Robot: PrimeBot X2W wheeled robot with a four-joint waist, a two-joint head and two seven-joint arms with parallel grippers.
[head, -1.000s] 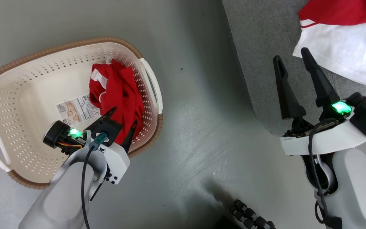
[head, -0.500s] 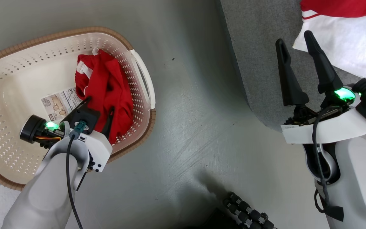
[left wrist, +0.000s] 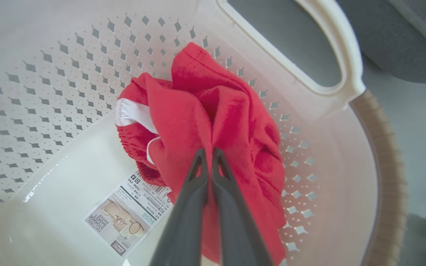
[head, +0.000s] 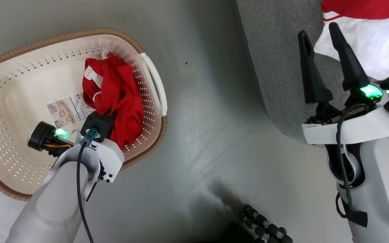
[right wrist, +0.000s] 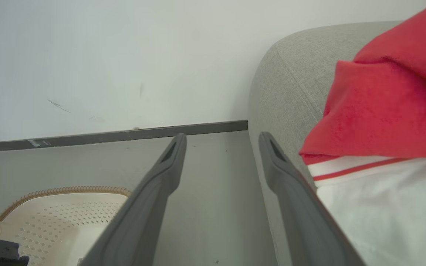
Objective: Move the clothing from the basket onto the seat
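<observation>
A crumpled red garment (head: 120,87) of the clothing lies against the right wall of the cream basket (head: 62,38). My left gripper (head: 108,113) reaches down into the basket. In the left wrist view it (left wrist: 207,151) is shut, pinching a fold of that red garment (left wrist: 227,111) inside the basket. Another red and white garment (head: 366,40) lies on the grey seat (head: 275,60) at the upper right. My right gripper (head: 317,30) hovers open over the seat's edge beside that garment (right wrist: 383,111), with nothing between its fingers (right wrist: 223,137).
A printed label (head: 68,109) lies on the basket floor beside the clothing. Bare grey floor (head: 214,118) separates the basket from the seat. A black ribbed part (head: 265,226) shows at the bottom edge. A pale wall (right wrist: 124,55) stands behind.
My left gripper's fingers, open around the red garment before, have closed on it. The head camera shifted, moving the basket leftward in view. The right gripper stays open.
</observation>
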